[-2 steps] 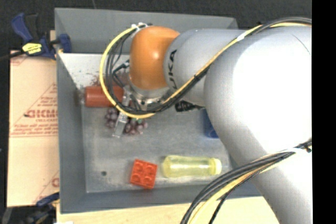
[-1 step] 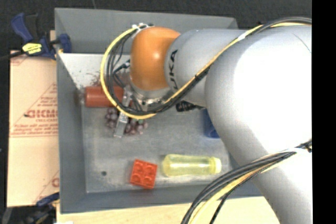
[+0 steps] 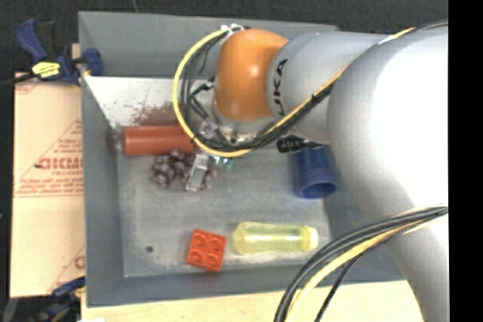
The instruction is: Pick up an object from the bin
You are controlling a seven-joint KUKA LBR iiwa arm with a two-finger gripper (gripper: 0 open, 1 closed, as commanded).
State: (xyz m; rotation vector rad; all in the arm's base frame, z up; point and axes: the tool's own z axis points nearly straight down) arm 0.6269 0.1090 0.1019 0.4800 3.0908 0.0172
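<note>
Where the claw [image 3: 198, 176] hangs, grapes [image 3: 167, 166] (purple) lie just beside.

One red tube [image 3: 155, 140], one bunch of purple grapes [image 3: 172, 167], one blue cup [image 3: 313, 173], one orange block [image 3: 206, 249], one yellow bottle [image 3: 275, 238].

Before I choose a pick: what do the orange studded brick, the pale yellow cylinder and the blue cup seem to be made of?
Orange studded brick: likely hard moulded plastic, with even colour and crisp studs.
Pale yellow cylinder: seemingly translucent plastic, since light glows through it and it has a smooth sheen.
Blue cup: probably opaque plastic with a satin look, uniform colour and no strong glare.
</note>
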